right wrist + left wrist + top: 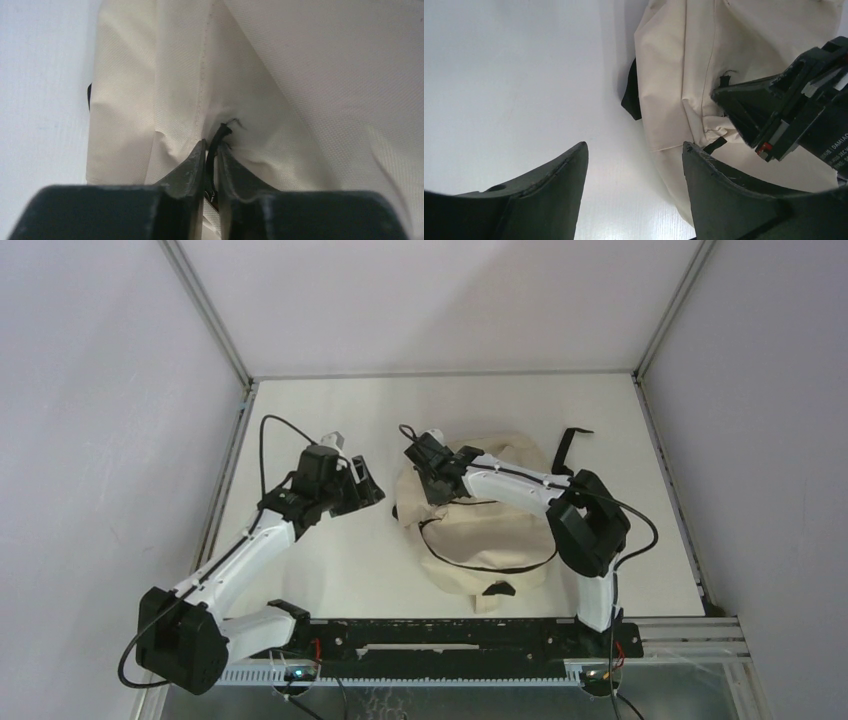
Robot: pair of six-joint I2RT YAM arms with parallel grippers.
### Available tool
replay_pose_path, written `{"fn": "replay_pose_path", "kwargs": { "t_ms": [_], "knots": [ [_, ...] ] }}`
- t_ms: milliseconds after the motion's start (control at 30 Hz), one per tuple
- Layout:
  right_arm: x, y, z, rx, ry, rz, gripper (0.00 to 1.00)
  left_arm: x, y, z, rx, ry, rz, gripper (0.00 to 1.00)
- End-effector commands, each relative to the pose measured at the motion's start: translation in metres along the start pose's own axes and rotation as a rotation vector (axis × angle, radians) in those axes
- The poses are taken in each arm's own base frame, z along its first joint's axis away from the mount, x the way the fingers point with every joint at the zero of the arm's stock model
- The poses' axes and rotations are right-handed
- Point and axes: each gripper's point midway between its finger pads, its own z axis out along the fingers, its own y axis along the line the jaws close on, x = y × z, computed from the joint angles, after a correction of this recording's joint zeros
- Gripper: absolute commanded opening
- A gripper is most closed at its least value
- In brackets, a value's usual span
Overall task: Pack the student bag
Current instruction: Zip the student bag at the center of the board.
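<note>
The student bag (490, 540), cream fabric with black zipper trim, lies on the white table right of centre. My right gripper (428, 478) is at the bag's upper left part, shut on a black zipper pull (222, 132) that sticks up between the fingers, with the fabric puckered around it. It also shows in the left wrist view (784, 115). My left gripper (368, 488) hovers over the table just left of the bag, open and empty (634, 147). The bag's left edge (684, 60) lies beyond its right finger. What is inside the bag is hidden.
A black strap (572, 445) trails off the bag's back right. A black buckle (500, 589) lies at its near edge and a black tab (631, 95) at its left edge. Grey walls and metal rails (235, 370) close in the table.
</note>
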Motion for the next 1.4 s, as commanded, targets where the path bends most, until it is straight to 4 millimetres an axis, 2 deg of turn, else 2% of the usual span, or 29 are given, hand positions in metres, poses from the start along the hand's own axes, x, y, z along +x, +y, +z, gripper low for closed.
{"fn": "replay_pose_path", "kwargs": {
  "t_ms": [0,33,100,333,467,633,733,900,1067,1233,1367],
  "knots": [
    [-0.016,-0.001,-0.001,0.044,-0.047,0.032,0.04,0.001,-0.003,-0.001,0.029,-0.008,-0.012,0.73],
    [-0.018,-0.004,-0.004,0.058,-0.058,0.042,0.0,0.003,-0.004,0.0,0.041,0.0,-0.01,0.73],
    [-0.025,-0.008,-0.017,0.071,-0.103,0.054,0.0,0.003,-0.013,-0.001,0.09,0.007,0.006,0.72],
    [-0.031,-0.018,-0.069,-0.048,-0.232,0.143,0.0,0.009,-0.07,-0.003,0.339,0.063,0.138,0.69],
    [-0.028,-0.019,-0.076,-0.154,-0.238,0.211,0.0,0.017,-0.101,0.008,0.418,0.079,0.235,0.69],
    [-0.029,-0.009,-0.082,-0.28,-0.267,0.254,0.0,0.022,-0.129,0.021,0.534,0.137,0.175,0.67],
    [-0.028,0.001,-0.086,-0.348,-0.266,0.255,0.0,0.03,-0.134,0.025,0.559,0.172,0.179,0.67],
    [-0.027,0.006,-0.085,-0.363,-0.263,0.265,0.0,0.041,-0.141,0.03,0.615,0.235,0.147,0.68],
    [-0.028,0.006,-0.087,-0.369,-0.272,0.278,0.0,0.043,-0.134,0.044,0.563,0.233,0.086,0.66],
    [-0.026,0.005,-0.086,-0.376,-0.266,0.288,0.0,0.043,-0.144,0.051,0.6,0.241,0.054,0.6],
    [-0.025,0.003,-0.087,-0.375,-0.267,0.301,0.0,0.045,-0.154,0.057,0.616,0.262,0.049,0.52]
  ]
}}
